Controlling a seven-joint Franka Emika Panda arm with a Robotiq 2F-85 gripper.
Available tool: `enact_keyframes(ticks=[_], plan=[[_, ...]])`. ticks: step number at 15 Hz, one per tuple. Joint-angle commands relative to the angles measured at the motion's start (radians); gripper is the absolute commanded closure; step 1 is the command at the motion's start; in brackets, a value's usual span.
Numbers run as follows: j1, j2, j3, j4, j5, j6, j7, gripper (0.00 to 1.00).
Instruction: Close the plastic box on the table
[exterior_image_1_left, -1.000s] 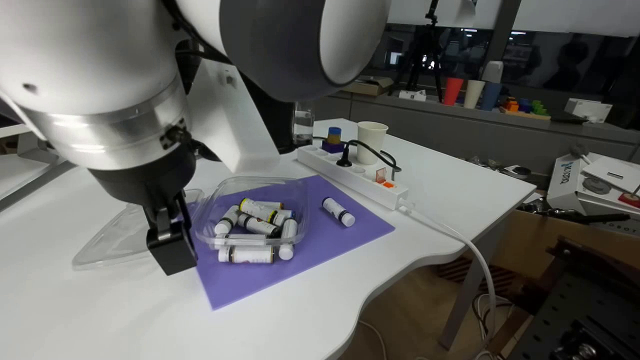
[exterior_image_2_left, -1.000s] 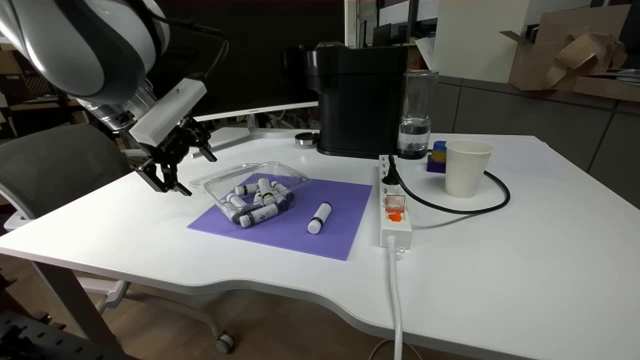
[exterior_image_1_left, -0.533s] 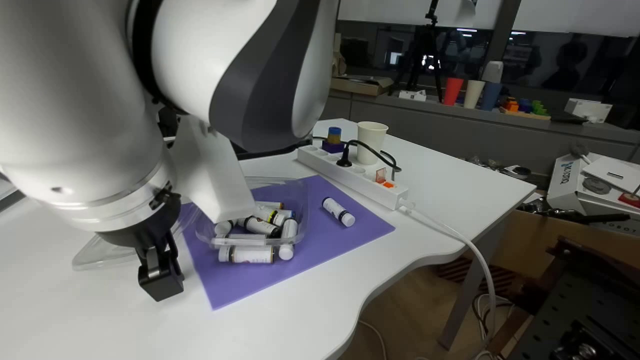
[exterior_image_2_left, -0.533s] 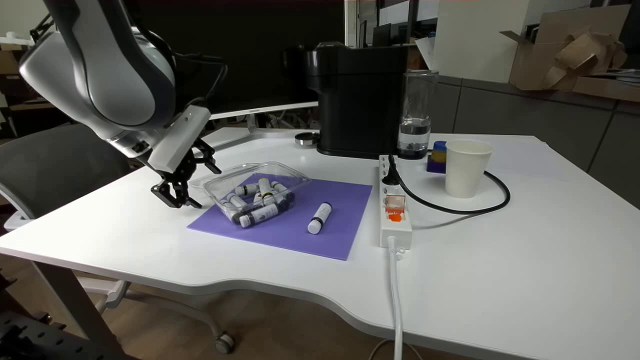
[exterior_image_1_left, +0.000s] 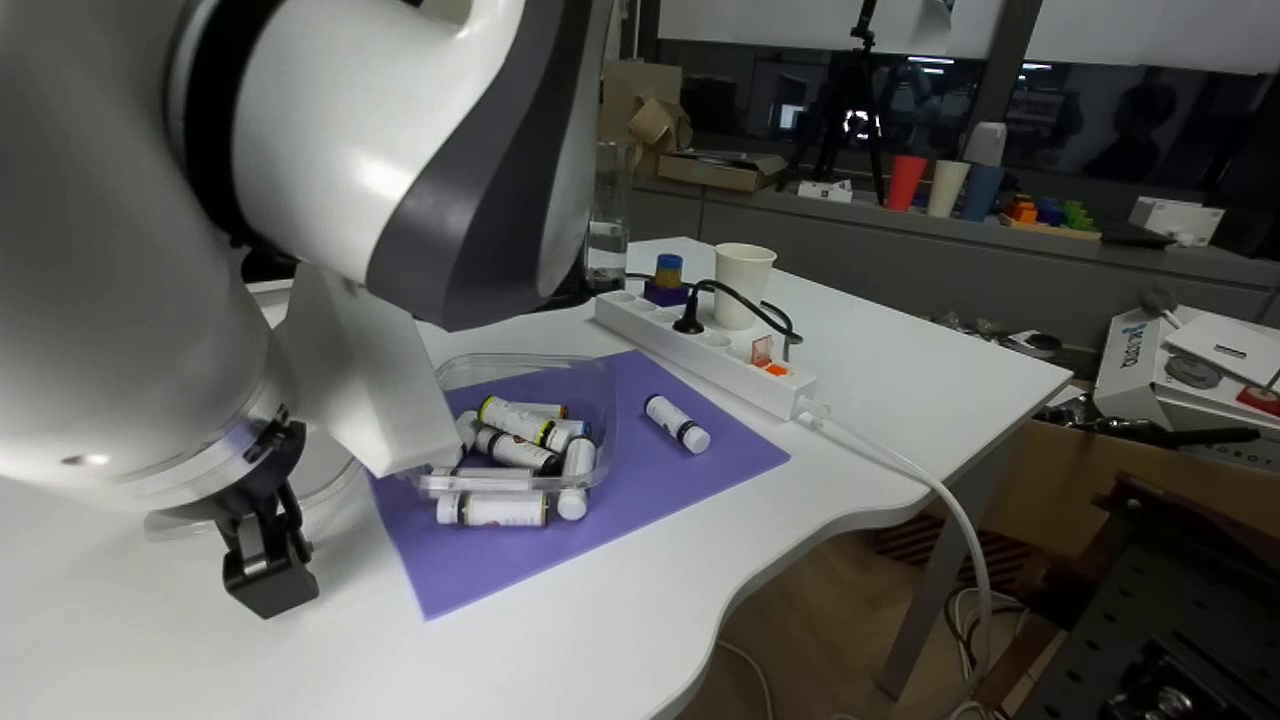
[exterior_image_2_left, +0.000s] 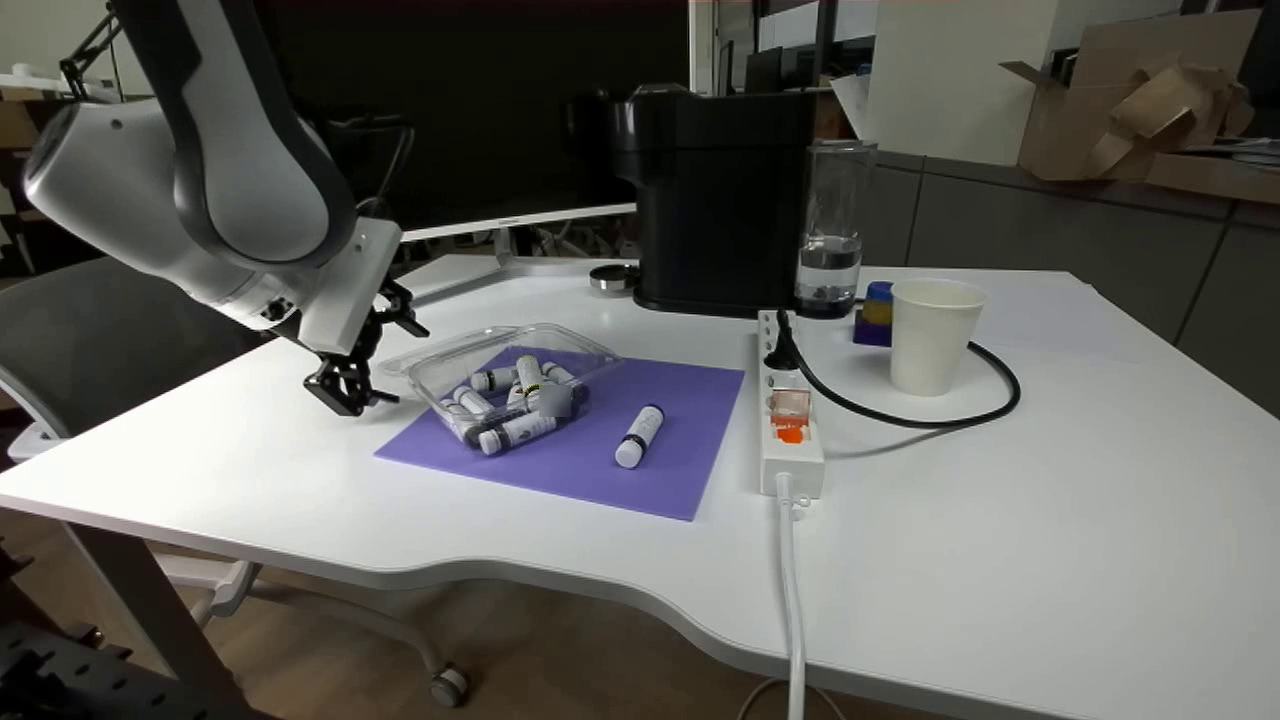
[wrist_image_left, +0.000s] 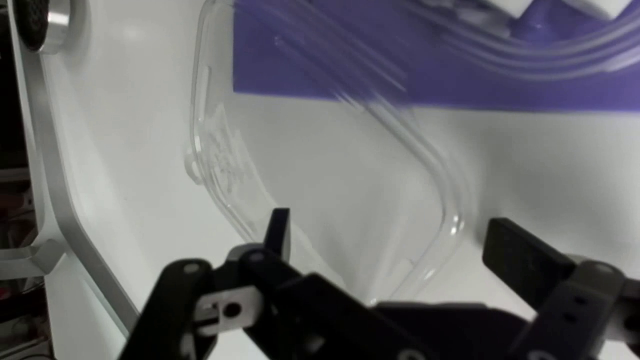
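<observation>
So the plastic box (exterior_image_1_left: 604, 405) is on the purple mat (exterior_image_2_left: 600, 480) on the table (exterior_image_2_left: 1080, 500), with a pile of white tubes (exterior_image_1_left: 515, 450) in it. There's also a loose tube (exterior_image_1_left: 677, 424) beside it. The lid (wrist_image_left: 325, 160) is open, lying off to the side. Further back there's a clear cylinder (exterior_image_2_left: 840, 195) with some clear liquid in the bottom, plus a paper cup (exterior_image_2_left: 932, 345); can't see what's in that. My gripper (wrist_image_left: 389, 232) has its fingers spread, lid corner between them in the wrist view, can't tell if I'm touching it. Versus a second ago I'm lower in both exterior views, and my white casing (exterior_image_1_left: 365, 400) now hides one box corner. Box and tubes haven't budged.
</observation>
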Motion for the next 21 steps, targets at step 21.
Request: enact_keyframes(ticks=[21], plan=[[-0.106, -0.284, 0.113, -0.067, -0.025, -0.118, 0.162, 0.0]])
